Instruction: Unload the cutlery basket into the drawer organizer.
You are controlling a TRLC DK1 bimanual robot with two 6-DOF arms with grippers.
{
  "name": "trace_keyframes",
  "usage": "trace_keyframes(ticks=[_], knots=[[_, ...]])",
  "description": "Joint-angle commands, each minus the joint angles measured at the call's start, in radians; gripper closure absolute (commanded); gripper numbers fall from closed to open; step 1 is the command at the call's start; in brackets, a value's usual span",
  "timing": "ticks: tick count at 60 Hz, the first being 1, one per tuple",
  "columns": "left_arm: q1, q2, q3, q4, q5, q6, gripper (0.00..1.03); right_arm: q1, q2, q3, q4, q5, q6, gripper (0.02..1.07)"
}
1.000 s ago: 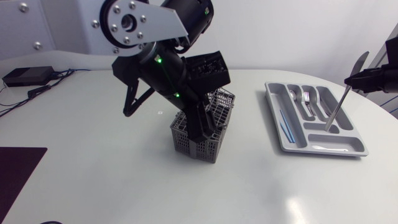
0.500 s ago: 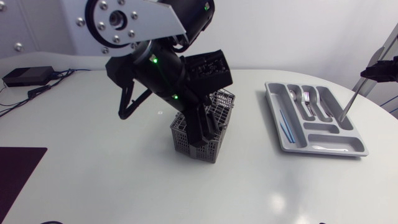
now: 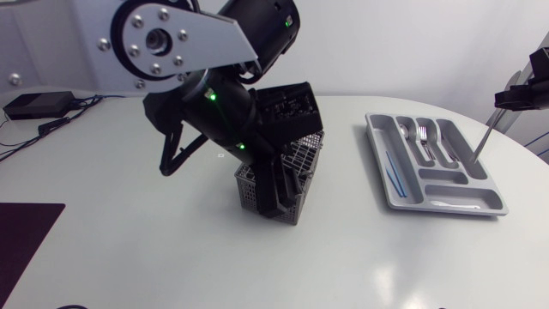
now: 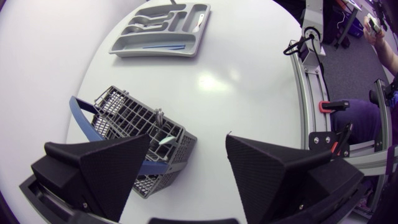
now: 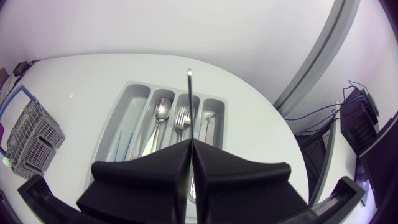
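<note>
Table edge, well off to the side of my left pincer: a small black box [image 3: 33, 105] with cables, and a dark mat [image 3: 21, 240].

Left arm [image 3: 214, 112]: bent down over the middle of the table. Left pincer [image 4: 188, 140]: fingers wide apart, nothing between them. In the head view it is down at the near corner of the cutlery basket [image 3: 302, 163], with one black finger in front of the basket wall.

Cutlery basket: grey wire mesh with a blue handle [image 4: 79, 112], just ahead of my left finger and partly hidden behind it. A thin metal piece [image 4: 160, 117] stands in one of its cells; I cannot tell what kind it is.

Drawer organizer [image 3: 375, 146]: grey tray, well ahead of the left pincer across bare table, and directly below the right pincer. It holds a spoon [image 5: 161, 112], a fork [image 5: 181, 118] and thin blue sticks [image 5: 121, 143], each in its own long slot.

Right pincer [image 5: 190, 144]: fingers pressed together, clamped on a slim metal utensil [image 5: 189, 106]. The utensil slants down from the pincer, and its free end is over the right edge of the organizer in the head view, by the slots with the fork.
</note>
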Motion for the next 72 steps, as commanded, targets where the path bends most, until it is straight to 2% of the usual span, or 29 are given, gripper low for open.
trace_keyframes(ticks=[1, 42, 72], knots=[[-0.008, -0.032, -0.026, 0.001, -0.005, -0.006, 0.06, -0.007, 0.05, 0.055, -0.013, 0.011, -0.028, 1.0], [0.018, -0.082, -0.101, 0.025, -0.003, 0.014, 0.06, 0.018, 0.261, 0.158, -0.05, 0.114, -0.035, 1.0], [0.022, -0.096, -0.112, 0.033, -0.003, 0.008, 0.06, 0.033, 0.434, 0.213, 0.132, 0.114, 0.051, 1.0]])
